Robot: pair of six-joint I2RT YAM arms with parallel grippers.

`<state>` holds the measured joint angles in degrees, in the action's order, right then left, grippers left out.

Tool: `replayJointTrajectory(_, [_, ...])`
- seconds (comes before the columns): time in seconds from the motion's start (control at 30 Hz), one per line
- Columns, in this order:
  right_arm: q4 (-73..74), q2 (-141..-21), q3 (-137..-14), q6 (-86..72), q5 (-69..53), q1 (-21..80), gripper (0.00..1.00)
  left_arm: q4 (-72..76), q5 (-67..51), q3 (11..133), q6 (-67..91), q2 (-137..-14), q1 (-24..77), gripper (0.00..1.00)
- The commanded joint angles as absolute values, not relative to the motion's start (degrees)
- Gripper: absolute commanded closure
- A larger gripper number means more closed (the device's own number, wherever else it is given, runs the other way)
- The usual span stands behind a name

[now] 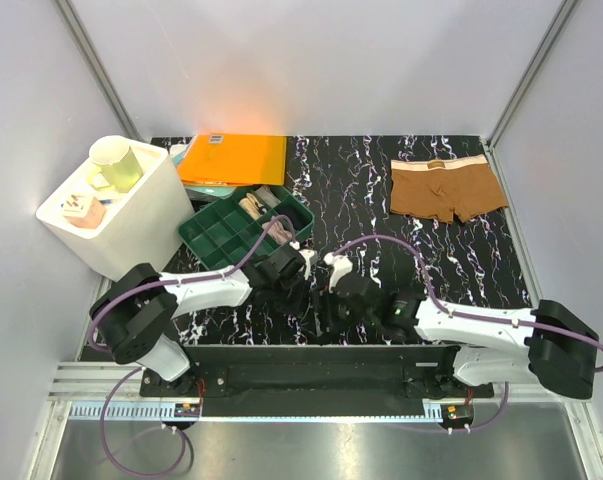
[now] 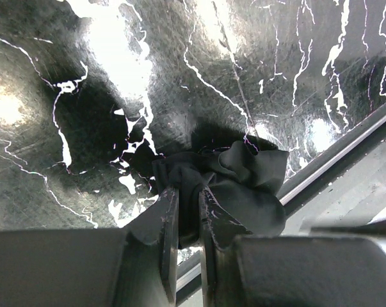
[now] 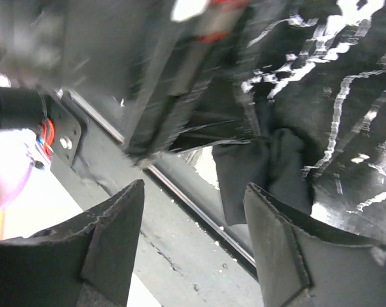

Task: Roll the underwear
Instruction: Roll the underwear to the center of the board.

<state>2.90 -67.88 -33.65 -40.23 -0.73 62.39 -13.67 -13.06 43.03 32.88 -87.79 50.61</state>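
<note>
Risks dragging bunched black underwear (image 2: 250,179), pinched in left gripper (image 2: 186,198), off the counter (image 2: 84,96) edge; right gripper (image 3: 194,188) open, empty.

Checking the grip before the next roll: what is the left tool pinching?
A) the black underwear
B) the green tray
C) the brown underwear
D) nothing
A: the left wrist view shows the left tool closed on bunched black underwear; the brown underwear lies flat, apart.

brown underwear (image 1: 447,190), pinkish band | black underwear (image 2: 250,176), seemingly plain | table (image 1: 361,200) black, white-veined
</note>
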Motion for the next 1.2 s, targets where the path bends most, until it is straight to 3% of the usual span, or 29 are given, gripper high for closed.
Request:
replayJointTrajectory(0.0, [4.22,-71.79,-37.26,-33.67,7.29,68.54,0.34,-16.87,-12.48,44.74,32.52,-89.21,50.71,0.92])
replayJointTrajectory(0.1, [5.01,-74.17,-38.14,-32.52,11.15,71.1,0.4,-17.14,-12.31,44.91,33.05,-89.38,50.71,0.92])
replayJointTrajectory(0.87, [17.05,-90.16,-45.18,-35.42,21.36,76.82,0.56,-17.75,-13.71,45.88,34.19,-89.03,50.63,0.91])
replayJointTrajectory(1.03, [17.67,-93.07,-45.26,-36.04,20.13,76.9,0.78,-17.67,-14.15,45.79,34.8,-87.98,50.28,0.85])
replayJointTrajectory(1.07, [17.49,-93.08,-45.18,-36.04,20.04,76.9,0.88,-17.84,-14.32,45.7,35.07,-87.28,50.1,0.82])
replayJointTrajectory(1.17, [16.27,-90.54,-43.77,-35.86,18.9,76.82,0.98,-18.98,-14.94,45.7,35.94,-84.65,49.05,0.63])
